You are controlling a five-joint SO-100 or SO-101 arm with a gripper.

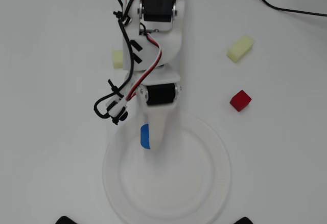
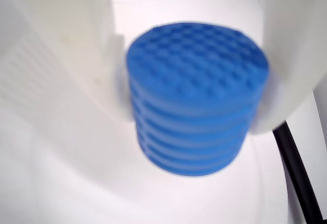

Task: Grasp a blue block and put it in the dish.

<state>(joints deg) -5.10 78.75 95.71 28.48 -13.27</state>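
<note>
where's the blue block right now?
The blue block is clamped between the jaws, filling the wrist view. In the overhead view it sits over the dish's upper-left rim, mostly hidden under the arm.

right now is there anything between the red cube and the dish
No. In the overhead view the red cube sits on bare white table, apart from the dish rim, with nothing in the stretch between. The tool holds the blue block over the dish.

The blue block (image 2: 196, 101) looks like matt, dimpled, ribbed foam between smooth white plastic jaws.
</note>
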